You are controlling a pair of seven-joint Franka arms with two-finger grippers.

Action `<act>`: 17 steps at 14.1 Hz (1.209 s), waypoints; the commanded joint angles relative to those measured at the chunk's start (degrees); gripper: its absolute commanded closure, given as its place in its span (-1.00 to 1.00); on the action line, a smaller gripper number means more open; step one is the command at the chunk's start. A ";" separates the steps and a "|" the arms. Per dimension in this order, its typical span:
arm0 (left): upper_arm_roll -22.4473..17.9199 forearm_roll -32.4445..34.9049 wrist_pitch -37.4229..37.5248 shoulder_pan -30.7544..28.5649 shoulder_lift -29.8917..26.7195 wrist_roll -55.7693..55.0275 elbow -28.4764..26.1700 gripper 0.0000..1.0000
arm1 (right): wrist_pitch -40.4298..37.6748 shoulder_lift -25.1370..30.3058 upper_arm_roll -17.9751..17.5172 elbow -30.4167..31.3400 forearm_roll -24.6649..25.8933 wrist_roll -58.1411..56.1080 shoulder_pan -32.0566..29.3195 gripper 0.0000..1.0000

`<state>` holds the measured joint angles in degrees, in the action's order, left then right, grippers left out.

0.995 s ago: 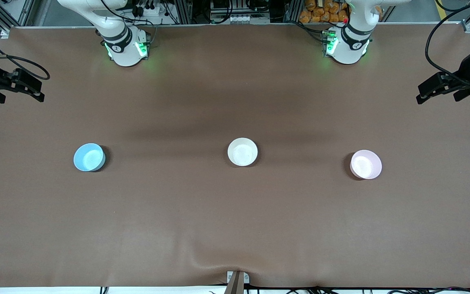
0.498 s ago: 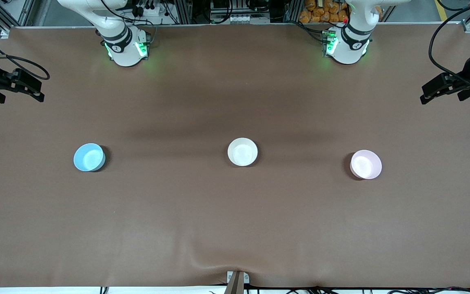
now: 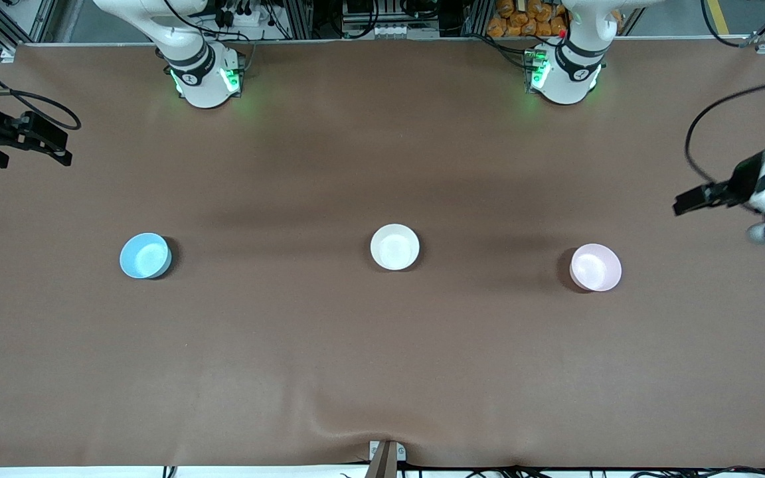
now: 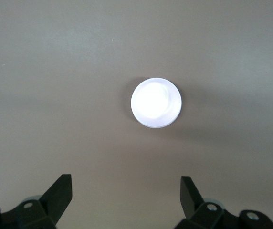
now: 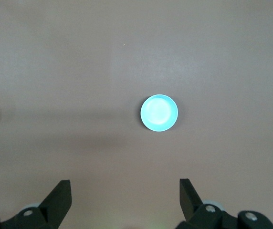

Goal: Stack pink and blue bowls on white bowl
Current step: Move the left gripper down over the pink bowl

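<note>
- I had the small round plain white plastic bowl as my landmark; nothing was stacked on it yet.
- The pale pink round plastic bowl sat well apart from it, toward the left arm's end; the sky blue round plastic bowl well apart toward the right arm's end.
- My left gripper hung above the brown table cover, fingers spread, the pink bowl in its wrist view.
- My right gripper waited, fingers spread.
- I judged the next step: pinch the pink rim, lift straight, centre over white.
- I could read no labels.
</note>
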<state>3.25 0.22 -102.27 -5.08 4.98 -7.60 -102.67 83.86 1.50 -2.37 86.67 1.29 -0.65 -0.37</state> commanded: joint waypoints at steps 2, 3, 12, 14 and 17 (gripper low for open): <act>0.71 0.31 -13.79 -0.02 -0.07 1.00 -11.74 -1.00 | -0.10 0.00 -0.01 -0.37 -0.68 0.13 -0.24 -1.00; 0.71 0.39 -16.96 -0.02 1.43 1.35 -13.24 -1.00 | -0.19 0.00 -0.01 -0.45 -0.59 0.13 -0.24 -1.00; 0.62 0.40 -33.16 -0.46 16.90 3.03 -13.87 -0.89 | -0.19 0.00 -0.01 -0.37 -0.76 0.21 -0.24 -1.00; 0.44 0.83 -35.44 -0.73 18.84 3.03 -13.87 -0.82 | -0.37 0.00 -0.01 -0.28 -0.76 0.13 -0.15 -1.00; 0.27 0.92 -35.72 -0.73 20.07 2.94 -13.87 -0.60 | -0.19 0.00 -0.01 -0.37 -0.76 0.13 -0.15 -1.00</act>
<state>3.42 0.22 -137.40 -5.35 24.48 -5.49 -116.93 83.84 1.50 -2.37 86.68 1.23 -0.65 -0.37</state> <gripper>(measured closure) 0.110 0.000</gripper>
